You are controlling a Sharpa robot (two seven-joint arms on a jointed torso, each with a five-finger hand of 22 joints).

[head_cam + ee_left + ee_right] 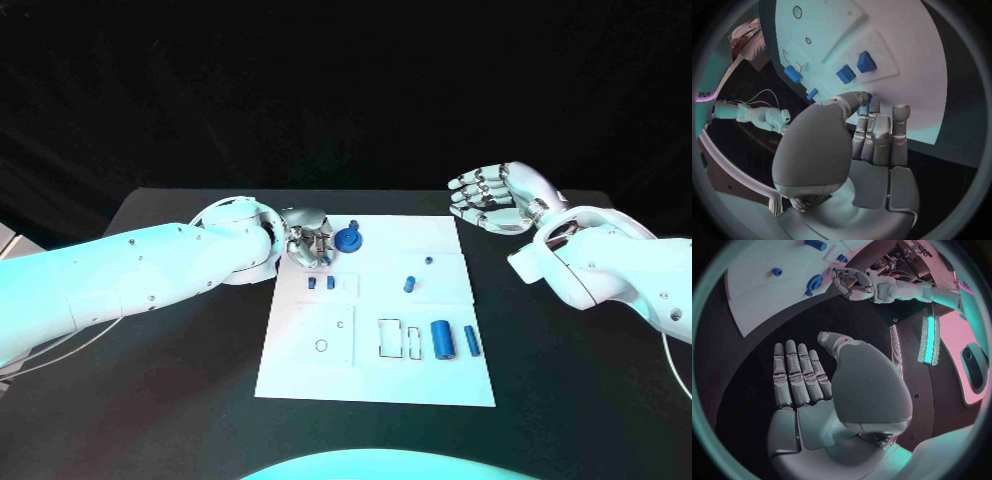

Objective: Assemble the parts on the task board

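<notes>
The left robot hand [309, 243] is at the far left corner of the board [433, 375], with its fingers closed around a small blue piece. The head view shows the part pinched at the fingertips, just above or on the board surface; contact with the board cannot be confirmed. In the left wrist view the thumb and fingers [879, 131] meet over a small blue piece at their tips. The step in hand appears to be lifting or seating this small piece. To do it well, keep the pinch firm, keep the part level and carry it straight to its seat — a tilt at release is likely to leave it cocked. The right robot hand [498, 198] hangs over the tabletop [577, 380] beyond the far right corner of the board, fingers apart, holding nothing and well clear of the parts. Other parts lie on the board: two small blocks [320, 283] just near of the left robot hand, a small peg [411, 283] toward the middle, and two cylinders [454, 340] at the near right, beside outlined rectangular recesses [392, 338]. A small ring outline [320, 346] marks the near left area. The two blocks lie close to the working hand — a low sweep toward the near side could knock them. A round blue disc lies right beside the hand; the rest are well apart from it.
</notes>
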